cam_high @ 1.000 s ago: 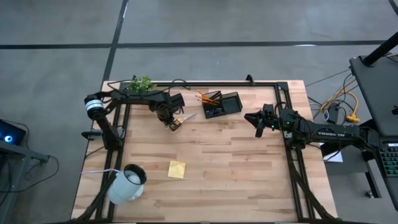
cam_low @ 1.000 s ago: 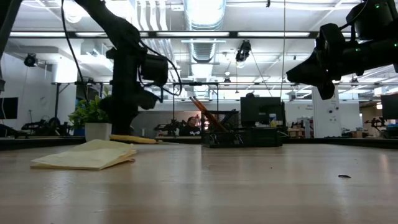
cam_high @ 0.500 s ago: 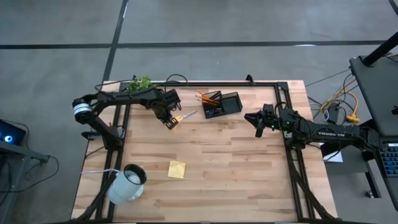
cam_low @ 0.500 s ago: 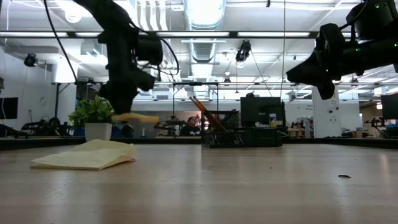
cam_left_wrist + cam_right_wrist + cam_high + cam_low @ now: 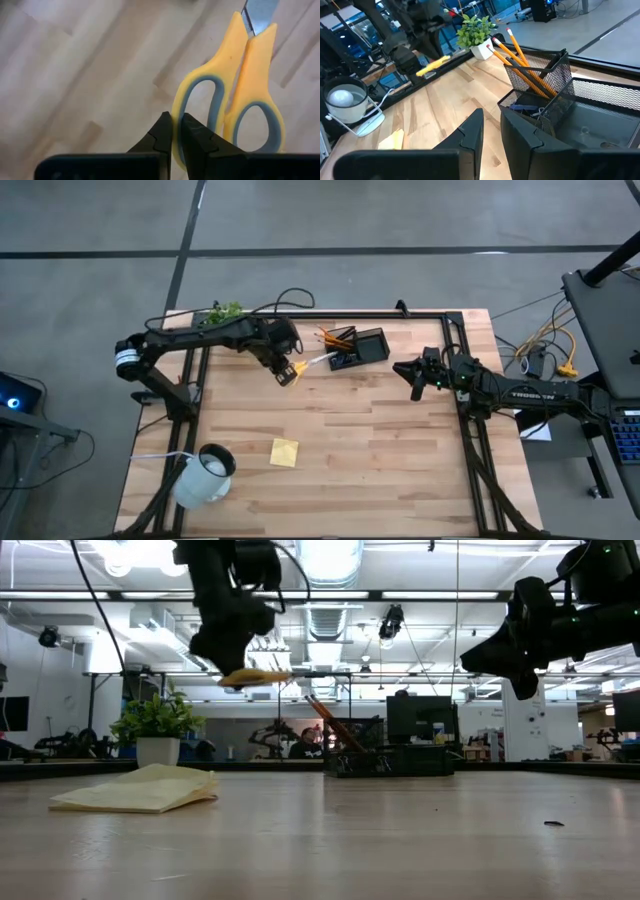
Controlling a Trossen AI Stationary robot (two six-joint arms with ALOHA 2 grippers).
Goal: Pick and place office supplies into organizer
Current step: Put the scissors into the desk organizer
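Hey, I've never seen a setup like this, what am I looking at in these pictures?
Two robot arms work at a wooden table. One picture looks straight down, one looks level across the tabletop, and two come from cameras on the wrists. The left gripper is shut on yellow-handled scissors, held up off the table. The right gripper hangs in the air beside the black organizer, which holds pencils. A sticky-note pad, a white lamp and a small plant also sit there.

Scissors [image 5: 303, 364] now higher, nearer organizer [image 5: 358, 347]
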